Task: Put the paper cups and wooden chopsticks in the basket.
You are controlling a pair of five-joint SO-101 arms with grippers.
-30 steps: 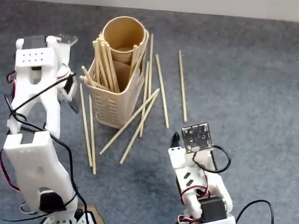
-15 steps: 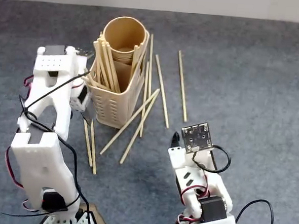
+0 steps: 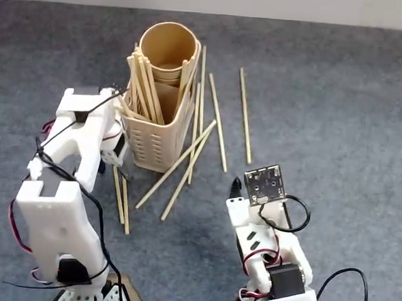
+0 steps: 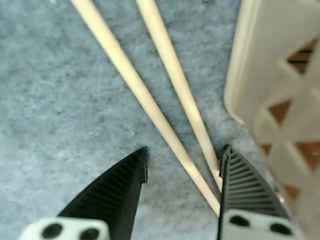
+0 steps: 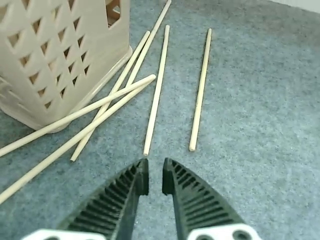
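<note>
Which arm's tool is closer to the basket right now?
Left. The left tool sits right beside the basket wall, above two chopsticks; the right tool is farther back, with loose chopsticks between it and the basket.

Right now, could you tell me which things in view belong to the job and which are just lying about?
Job: basket; paper cups stacked in it; chopsticks standing in it; loose chopsticks around it.
Not the job: grey carpet; pale strip beyond it.
</note>
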